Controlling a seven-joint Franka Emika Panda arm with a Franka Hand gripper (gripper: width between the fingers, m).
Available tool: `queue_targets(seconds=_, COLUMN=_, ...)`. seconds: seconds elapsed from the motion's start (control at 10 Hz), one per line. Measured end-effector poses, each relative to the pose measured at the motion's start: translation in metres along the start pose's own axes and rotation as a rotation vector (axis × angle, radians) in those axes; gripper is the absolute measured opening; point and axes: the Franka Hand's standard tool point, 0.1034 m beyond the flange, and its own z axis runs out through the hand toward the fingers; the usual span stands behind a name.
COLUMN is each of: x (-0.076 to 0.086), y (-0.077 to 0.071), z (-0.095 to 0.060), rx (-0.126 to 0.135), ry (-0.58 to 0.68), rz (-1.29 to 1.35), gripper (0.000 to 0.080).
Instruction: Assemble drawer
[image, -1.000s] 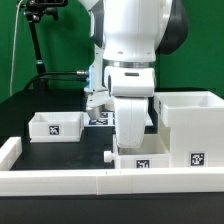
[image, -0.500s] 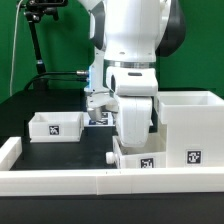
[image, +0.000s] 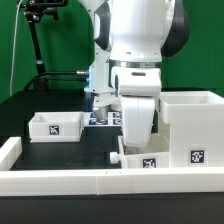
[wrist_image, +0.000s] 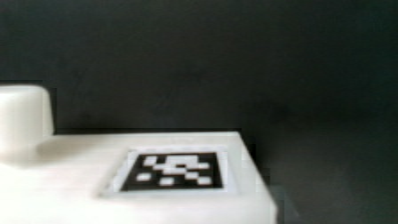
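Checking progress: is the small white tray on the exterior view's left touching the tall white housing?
Apart. The exterior view shows black table between the small white tray and the tall white housing.

Tall boxy white plastic housing (image: 188, 115): we see plain white, with one black-and-white square tag (image: 196, 156) on the front.
Small shallow white plastic tray at the exterior view's left (image: 38, 130): white, with a black-and-white tag.
Second small white plastic tray under the arm (image: 128, 162): white, with a black-and-white tag.
Flat table top (image: 75, 150): we see black.
Long low border wall (image: 60, 181): plain white.
Big rounded robot arm (image: 135, 40): white shells, dark grey joint.
Backdrop (image: 15, 60): green.
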Motion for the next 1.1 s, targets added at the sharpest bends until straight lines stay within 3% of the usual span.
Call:
queue_targets(seconds=0.6, x=0.000, y=0.000, z=-0.002, rx=0.001, ry=-0.002, rz=0.015, gripper=0.0064)
queue_targets(seconds=0.7, x=-0.002, y=0.003, z=-0.011, rx=-0.002, ry=-0.005, rz=0.017, gripper=0.0240)
queue_targets(seconds=0.8, x=-0.003, y=0.005, z=-0.019, rx=-0.008, ry=-0.006, rz=0.018, gripper=0.0240)
queue_targets(seconds=0.9, x=-0.004, y=0.006, z=-0.026, rx=-0.002, ry=-0.010, rz=0.019, gripper=0.0440)
queue_targets(seconds=1.0, x=-0.007, y=0.007, z=-0.034, rx=0.006, ry=-0.016, rz=0.022, gripper=0.0569)
queue_targets(seconds=1.1, x=-0.011, y=0.009, z=-0.043, rx=0.010, ry=-0.022, rz=0.021, gripper=0.0569)
